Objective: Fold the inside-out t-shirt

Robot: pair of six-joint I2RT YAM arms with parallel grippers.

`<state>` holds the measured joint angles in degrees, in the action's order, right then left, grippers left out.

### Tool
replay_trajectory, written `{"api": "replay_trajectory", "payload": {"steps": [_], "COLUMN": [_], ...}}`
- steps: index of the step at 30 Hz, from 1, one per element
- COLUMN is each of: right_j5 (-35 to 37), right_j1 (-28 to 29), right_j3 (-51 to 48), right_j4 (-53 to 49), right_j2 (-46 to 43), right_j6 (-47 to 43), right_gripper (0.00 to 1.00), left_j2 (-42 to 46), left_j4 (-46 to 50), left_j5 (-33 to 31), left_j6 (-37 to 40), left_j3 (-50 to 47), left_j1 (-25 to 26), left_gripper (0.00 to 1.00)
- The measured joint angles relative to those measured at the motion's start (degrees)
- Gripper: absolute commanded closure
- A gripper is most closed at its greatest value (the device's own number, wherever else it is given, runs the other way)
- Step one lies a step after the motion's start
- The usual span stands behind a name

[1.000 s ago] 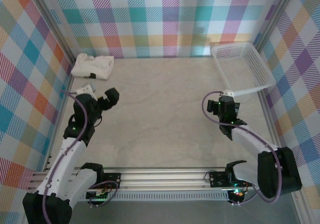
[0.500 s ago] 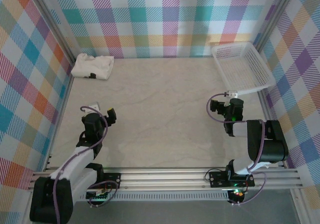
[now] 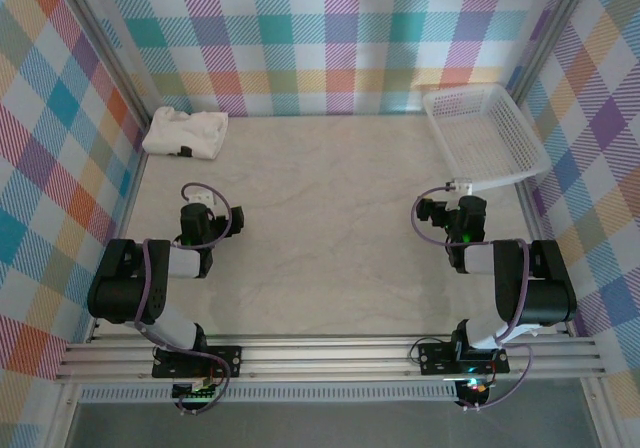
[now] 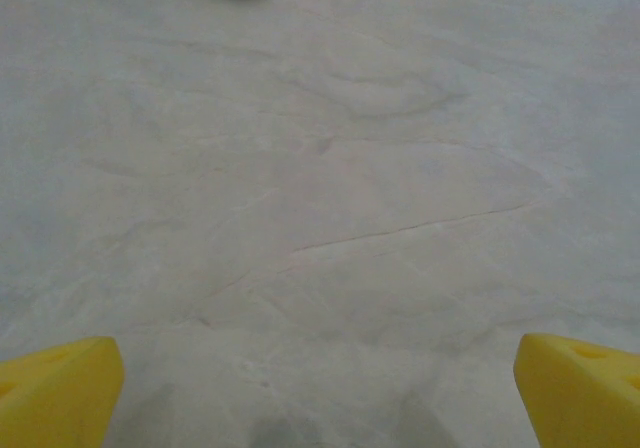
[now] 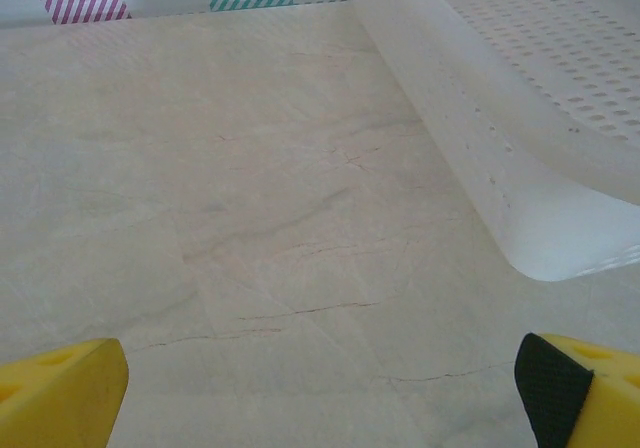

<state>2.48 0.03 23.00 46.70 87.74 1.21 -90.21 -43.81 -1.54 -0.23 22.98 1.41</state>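
Left gripper (image 4: 320, 396) and right gripper (image 5: 320, 396) both stand wide apart, empty. The inside-out t-shirt (image 3: 186, 133) sits as a compact bundle at eleven o'clock on the table (image 3: 330, 228); folding looks finished, nothing left.

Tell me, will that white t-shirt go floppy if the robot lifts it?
Probably floppy: the t-shirt lies in a soft, rumpled bundle, so lifted it would likely droop and unfold. Pushed across the smooth table, it would probably slide or bunch, not roll.
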Motion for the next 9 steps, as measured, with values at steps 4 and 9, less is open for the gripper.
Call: {"api": "replay_trajectory", "payload": {"steps": [4, 9], "right_j5": [-0.13, -0.22], "right_j1": [0.0, 0.02], "right_j3": [0.0, 0.0], "right_j4": [0.0, -0.02], "right_j2": [0.0, 0.0], "right_j6": [0.0, 0.0], "right_gripper": [0.0, 0.0], "left_j2": [0.0, 0.0], "left_j4": [-0.09, -0.09], "left_j5": [0.28, 0.48], "left_j6": [0.7, 1.18], "left_j3": [0.24, 0.28], "left_j1": [0.5, 0.72], "left_gripper": [0.0, 0.0]}}
